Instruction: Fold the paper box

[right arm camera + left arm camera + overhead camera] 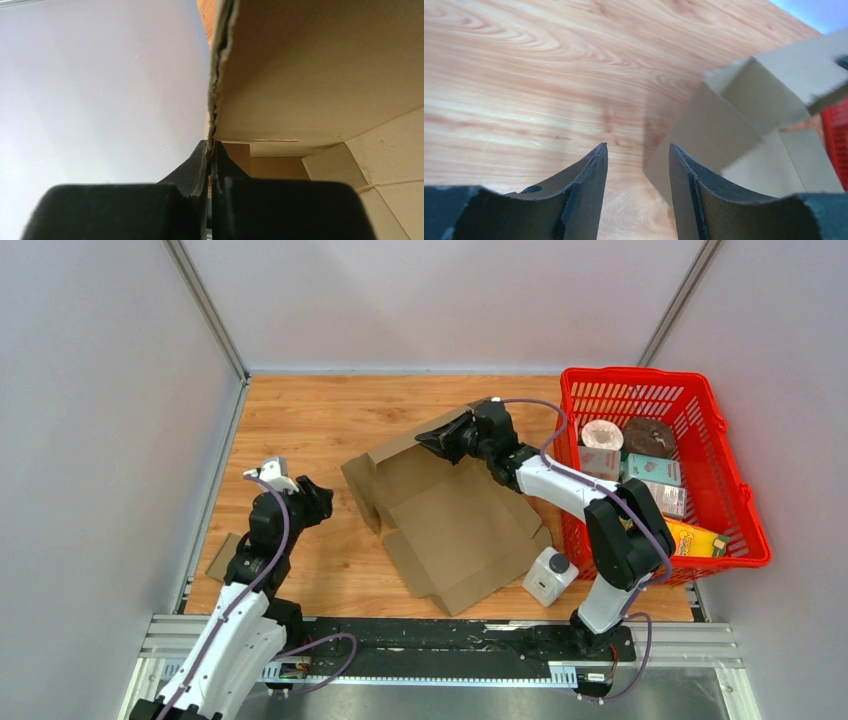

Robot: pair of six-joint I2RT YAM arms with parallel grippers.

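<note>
**Fig.** R gripper (pixel 212 150) clenched on the raised far flap of the paper box (pixel 460 530), edge pinched betw. both fingers. Box lies opened out on wooden table (pixel 320 410), just left of red basket (pixel 625 395). L gripper (pixel 638 150) released, nothing betw. its fingers, hovers farther left of basket, past box's left wall. White bottle (pixel 548 575) stands at basket's near-left corner.

I can't read any text from here, the labels on the packages (pixel 652 469) in the red basket (pixel 738 485) are too tiny.
</note>
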